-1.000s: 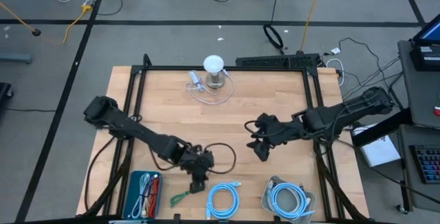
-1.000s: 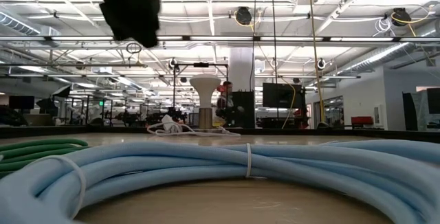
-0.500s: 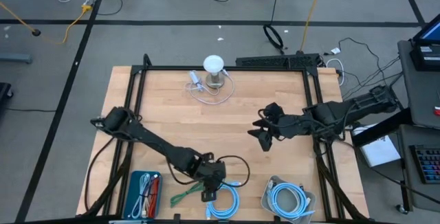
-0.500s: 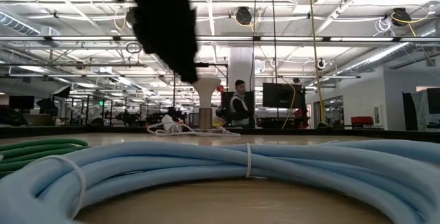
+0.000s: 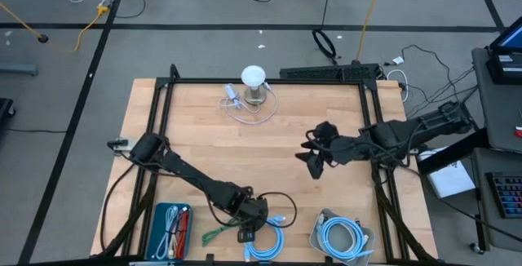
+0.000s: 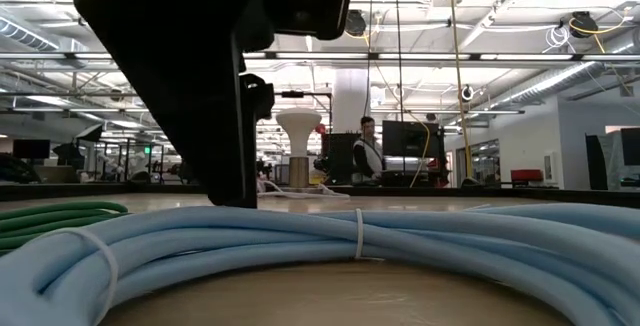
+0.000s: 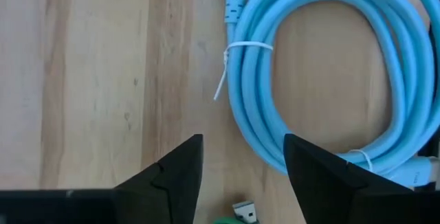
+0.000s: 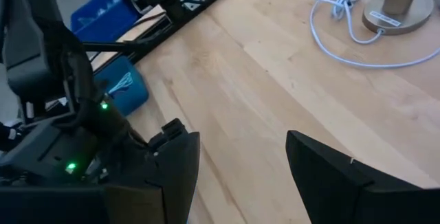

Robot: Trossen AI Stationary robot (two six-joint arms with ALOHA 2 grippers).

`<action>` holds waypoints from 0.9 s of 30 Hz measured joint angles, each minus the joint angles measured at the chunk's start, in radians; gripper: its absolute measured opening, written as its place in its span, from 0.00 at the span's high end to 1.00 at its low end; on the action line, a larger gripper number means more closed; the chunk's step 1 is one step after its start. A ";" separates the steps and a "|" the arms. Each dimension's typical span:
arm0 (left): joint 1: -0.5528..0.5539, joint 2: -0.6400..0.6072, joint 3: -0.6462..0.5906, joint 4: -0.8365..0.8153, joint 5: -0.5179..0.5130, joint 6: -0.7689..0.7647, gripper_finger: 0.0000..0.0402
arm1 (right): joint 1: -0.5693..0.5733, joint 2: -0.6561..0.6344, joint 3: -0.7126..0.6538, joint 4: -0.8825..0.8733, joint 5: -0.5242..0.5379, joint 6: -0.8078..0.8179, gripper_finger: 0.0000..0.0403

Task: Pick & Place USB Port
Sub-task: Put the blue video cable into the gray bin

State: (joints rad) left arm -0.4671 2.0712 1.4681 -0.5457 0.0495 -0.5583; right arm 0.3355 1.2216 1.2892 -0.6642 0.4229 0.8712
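Observation:
A light blue coiled cable (image 5: 267, 237) (image 7: 323, 80) lies flat on the wooden table near its front edge, tied with white ties, its plug (image 7: 232, 7) lying beside the coil. My left gripper (image 5: 247, 235) (image 7: 244, 176) hangs open just above the table at the coil's left rim, pointing steeply down and touching nothing. A green cable (image 5: 214, 233) with a small metal plug (image 7: 240, 211) lies just beside it. My right gripper (image 5: 312, 166) (image 8: 244, 176) waits open above the table's middle right. I cannot pick out a USB port among these.
A blue tray (image 5: 173, 229) of cables stands at the front left. A second light blue coil (image 5: 341, 237) lies in a container at the front right. A white round-topped stand (image 5: 254, 85) with a white cable (image 5: 245, 107) sits at the far edge. A black frame (image 5: 159, 119) borders the table.
My left gripper has travelled toward the table's near edge and a little rightward, sinking low over the light blue coil's left rim; in the low view it now looms large just behind the coil. My right gripper rose and shifted slightly early on, then kept still.

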 joint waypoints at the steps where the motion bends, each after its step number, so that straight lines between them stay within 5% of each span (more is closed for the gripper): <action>1: 0.000 0.000 0.000 0.002 0.006 0.000 0.48 | 0.000 0.000 0.000 -0.004 0.000 0.001 0.47; 27: 0.014 0.004 0.000 0.080 -0.003 -0.043 0.52 | 0.000 0.000 0.000 -0.021 0.000 -0.004 0.47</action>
State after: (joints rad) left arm -0.4526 2.0754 1.4681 -0.4657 0.0461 -0.6013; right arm 0.3351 1.2217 1.2892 -0.6857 0.4229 0.8669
